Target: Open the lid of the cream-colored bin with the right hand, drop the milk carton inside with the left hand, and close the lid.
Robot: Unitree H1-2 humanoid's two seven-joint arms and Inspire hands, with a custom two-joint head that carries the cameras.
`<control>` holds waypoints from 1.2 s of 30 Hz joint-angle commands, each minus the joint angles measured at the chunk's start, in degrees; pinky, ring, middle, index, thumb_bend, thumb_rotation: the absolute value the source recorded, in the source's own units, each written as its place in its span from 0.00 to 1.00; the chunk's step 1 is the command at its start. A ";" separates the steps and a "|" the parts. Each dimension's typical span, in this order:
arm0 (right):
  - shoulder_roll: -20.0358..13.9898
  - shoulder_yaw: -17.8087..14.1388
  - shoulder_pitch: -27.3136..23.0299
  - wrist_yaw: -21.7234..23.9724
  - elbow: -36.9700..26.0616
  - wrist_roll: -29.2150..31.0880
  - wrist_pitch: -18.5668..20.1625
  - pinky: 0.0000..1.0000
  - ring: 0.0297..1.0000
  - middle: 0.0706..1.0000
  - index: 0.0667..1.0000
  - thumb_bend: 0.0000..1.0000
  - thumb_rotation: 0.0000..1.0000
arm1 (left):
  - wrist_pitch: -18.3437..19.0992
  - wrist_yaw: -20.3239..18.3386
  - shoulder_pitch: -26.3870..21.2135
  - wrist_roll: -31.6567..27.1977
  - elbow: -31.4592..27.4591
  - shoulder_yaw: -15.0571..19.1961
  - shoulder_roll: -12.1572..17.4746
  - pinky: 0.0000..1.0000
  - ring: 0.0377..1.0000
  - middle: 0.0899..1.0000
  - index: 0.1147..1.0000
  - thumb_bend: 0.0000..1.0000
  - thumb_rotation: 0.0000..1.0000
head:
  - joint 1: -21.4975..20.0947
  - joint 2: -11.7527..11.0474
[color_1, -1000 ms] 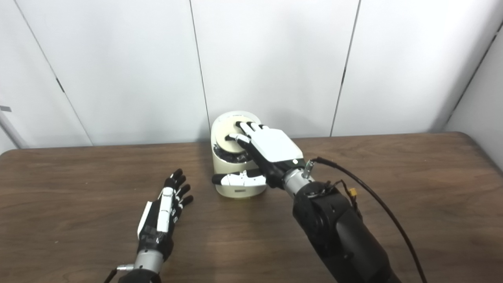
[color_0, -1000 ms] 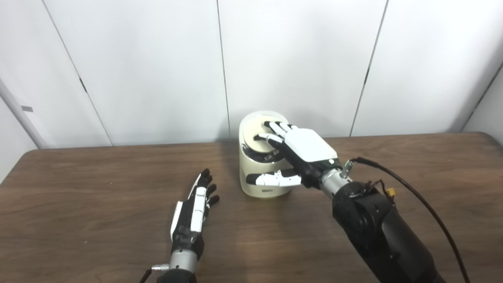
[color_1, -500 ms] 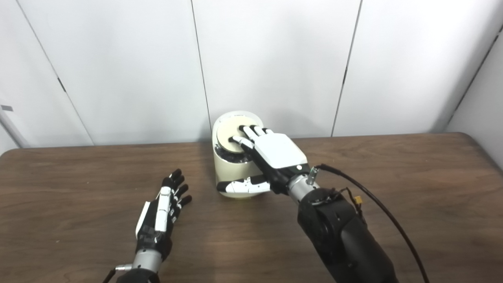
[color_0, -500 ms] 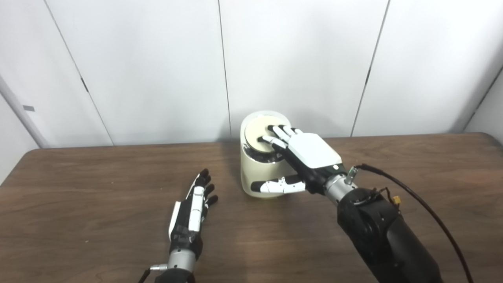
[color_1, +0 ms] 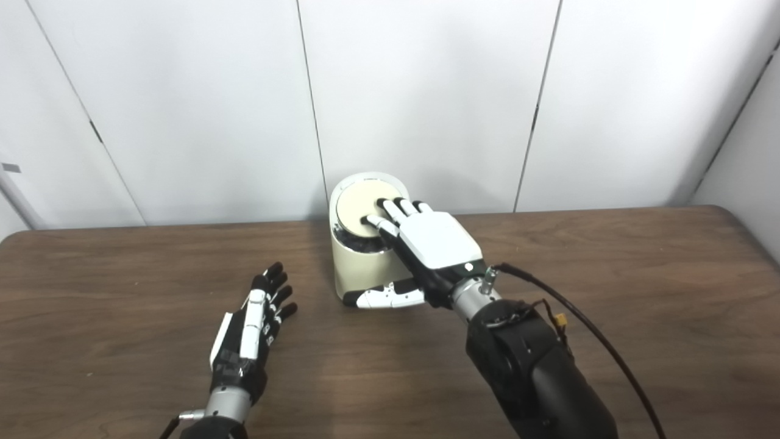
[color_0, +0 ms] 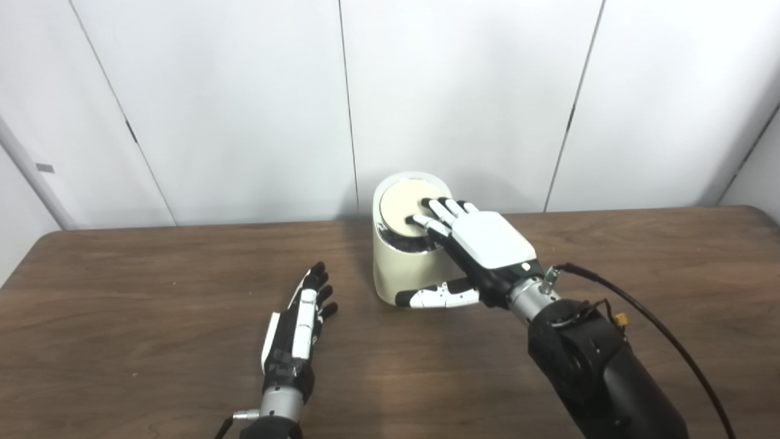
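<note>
Atop the bin [color_0: 399, 271], right hand [color_0: 481, 244] flat on lid [color_0: 402, 207]; contents seemingly hidden; left hand [color_0: 298, 329] empty, spread.

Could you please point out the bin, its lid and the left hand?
bin [color_0: 396, 274], left eye view, front wall.
lid [color_0: 399, 206], left eye view, bare top left of the fingers.
left hand [color_1: 244, 335], right eye view, back of the hand.

Matt wood-grain table [color_0: 152, 286], smooth glossy plastic bin [color_0: 399, 274] w/ matt lid [color_0: 399, 204]

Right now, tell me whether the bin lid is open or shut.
Shut: the lid lies flat under the right hand, with a dark glossy band along its front edge.
</note>
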 commanded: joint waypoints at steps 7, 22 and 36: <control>-0.62 -0.37 -1.68 -0.16 2.55 -0.98 -2.70 1.00 1.00 1.00 0.79 0.65 0.96 | -1.46 0.49 -2.02 0.80 -1.31 -0.73 -0.60 0.91 0.94 0.96 0.96 0.63 0.95 | 0.73 0.38; -1.15 -3.56 -2.06 0.96 1.70 5.08 -3.71 1.00 1.00 1.00 0.84 0.69 0.97 | -0.88 1.69 -1.81 1.45 -2.61 -0.75 -1.15 0.90 0.94 0.95 0.95 0.64 0.95 | 1.39 0.84; -1.49 -16.63 3.81 2.32 -5.22 19.80 2.73 0.98 1.00 1.00 1.00 0.64 0.98 | -0.96 1.30 -2.34 2.43 -4.23 -0.42 0.96 0.90 0.94 0.95 0.95 0.63 0.95 | 2.17 0.67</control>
